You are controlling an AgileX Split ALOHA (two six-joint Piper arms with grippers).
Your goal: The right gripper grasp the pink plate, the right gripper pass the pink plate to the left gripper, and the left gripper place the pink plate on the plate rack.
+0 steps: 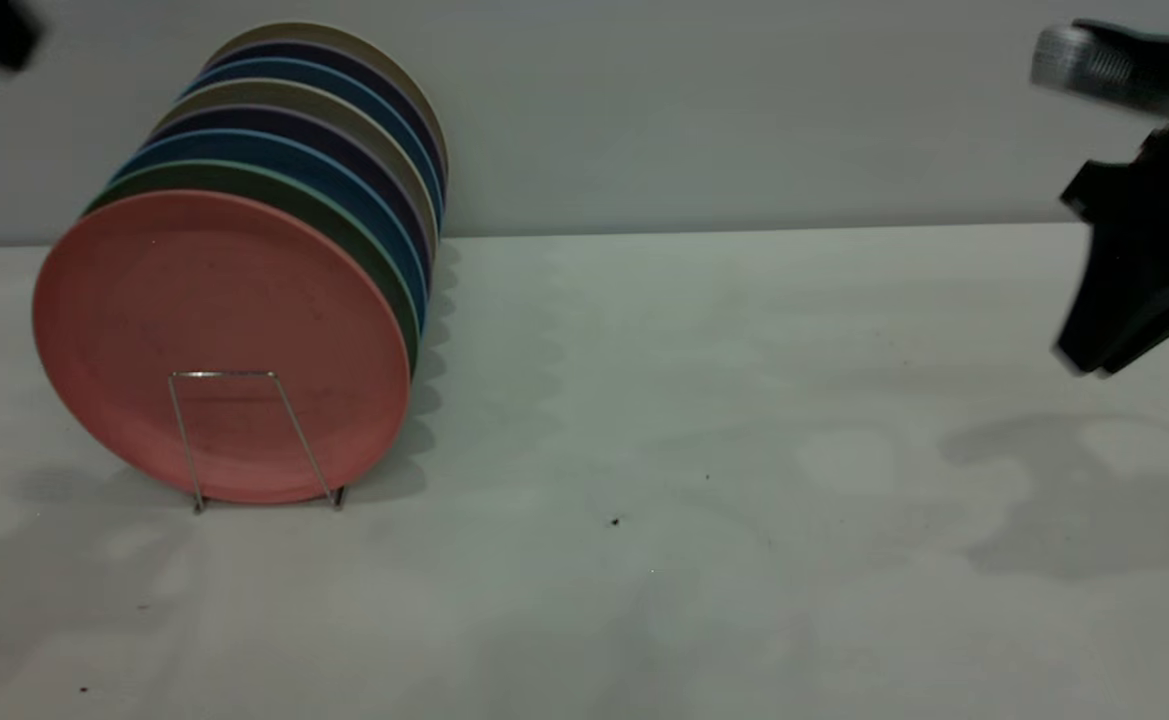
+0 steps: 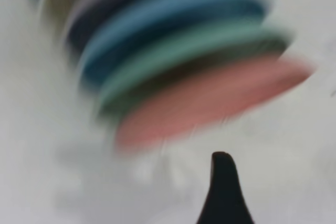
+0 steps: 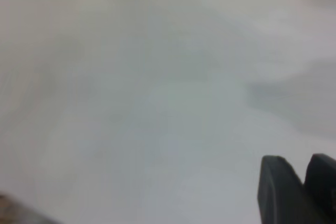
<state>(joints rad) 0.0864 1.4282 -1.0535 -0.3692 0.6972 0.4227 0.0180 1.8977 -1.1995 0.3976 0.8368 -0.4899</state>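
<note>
**Pink plate racked, both arms clear**

Right gripper, black wedge jaws under a ribbed silver module, hangs above the pale matte surface at far right, jaws nearly closed, empty. Left gripper: jaws can't tell. Round salmon-pink matte plate stands frontmost in the thin silver wire plate rack, against a green plate. Plain grey wall behind.

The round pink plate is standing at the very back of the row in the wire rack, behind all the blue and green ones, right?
Not quite. The round salmon-pink plate stands in the thin silver wire rack, but at the very front of the row, with the green plate and the blue ones behind it. The exterior view shows this.
</note>
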